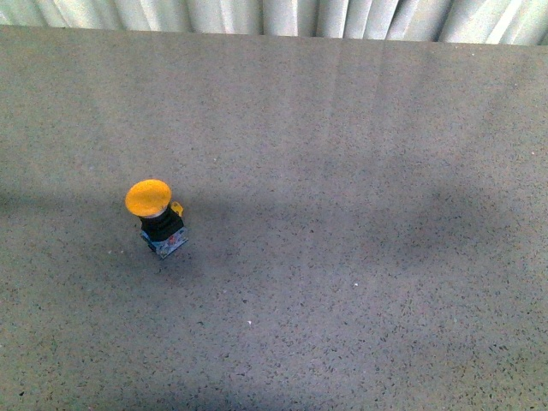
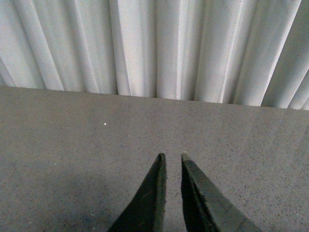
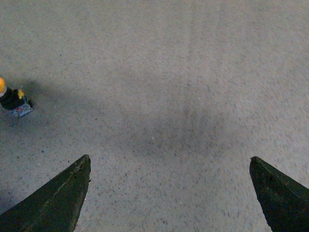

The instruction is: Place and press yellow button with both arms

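– grey speckled tabletop (image 1: 360, 274) fills nearly all of the front view, with a strip of pale pleated curtain (image 1: 257, 15) along the top edge. where is the yellow button (image 1: 157, 219)?
– left of centre in the front view, standing on its blue-grey base (image 1: 167, 244), round orange-yellow cap (image 1: 148, 197) up, black collar between them, and a small yellow tab (image 1: 177, 208) on its right side. nothing touches it.
– and the left gripper (image 2: 172, 155)?
– clenched almost fully. its dark fingers (image 2: 149, 203) leave only a thin slit between the tips, with nothing in it. it hangs over bare tabletop, facing the curtain.
– the right gripper (image 3: 169, 158)?
– released, spread wide, with nothing between its fingers (image 3: 58, 198). the button shows at the edge of that wrist view, well apart from both fingertips, with a soft shadow on the tabletop around it.
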Motion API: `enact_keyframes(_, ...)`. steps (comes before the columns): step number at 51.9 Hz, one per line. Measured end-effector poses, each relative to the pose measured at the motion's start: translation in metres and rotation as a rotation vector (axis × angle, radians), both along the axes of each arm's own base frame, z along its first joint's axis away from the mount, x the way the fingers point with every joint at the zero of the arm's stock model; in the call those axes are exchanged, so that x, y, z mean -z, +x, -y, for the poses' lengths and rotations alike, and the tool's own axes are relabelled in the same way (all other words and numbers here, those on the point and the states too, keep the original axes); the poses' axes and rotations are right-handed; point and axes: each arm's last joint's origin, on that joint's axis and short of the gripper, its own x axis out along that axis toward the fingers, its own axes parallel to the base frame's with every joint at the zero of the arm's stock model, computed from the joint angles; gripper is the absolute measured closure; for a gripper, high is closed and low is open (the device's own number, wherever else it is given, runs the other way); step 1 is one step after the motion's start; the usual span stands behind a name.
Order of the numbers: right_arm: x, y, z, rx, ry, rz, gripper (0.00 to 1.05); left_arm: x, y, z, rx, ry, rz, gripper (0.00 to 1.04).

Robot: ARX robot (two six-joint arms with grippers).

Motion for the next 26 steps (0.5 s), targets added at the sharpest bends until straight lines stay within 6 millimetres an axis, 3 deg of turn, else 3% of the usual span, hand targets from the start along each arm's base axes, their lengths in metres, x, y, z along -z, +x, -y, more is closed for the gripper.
enact_keyframes(3, 0.002, 0.019, -0.011, -0.062, -0.029, 0.001, 0.09, 0.000, -0.005, 0.000, 0.002, -0.001, 0.008, 1.04)
enact_keyframes(19, 0.011, 0.102, -0.075, -0.300, -0.155, 0.016, 0.09, 0.013, -0.024, -0.001, 0.004, 0.004, -0.004, 1.03)
enact_keyframes(26, 0.023, 0.141, -0.127, -0.485, -0.273, 0.036, 0.09, 0.011, -0.034, -0.001, 0.003, 0.004, 0.006, 1.03)
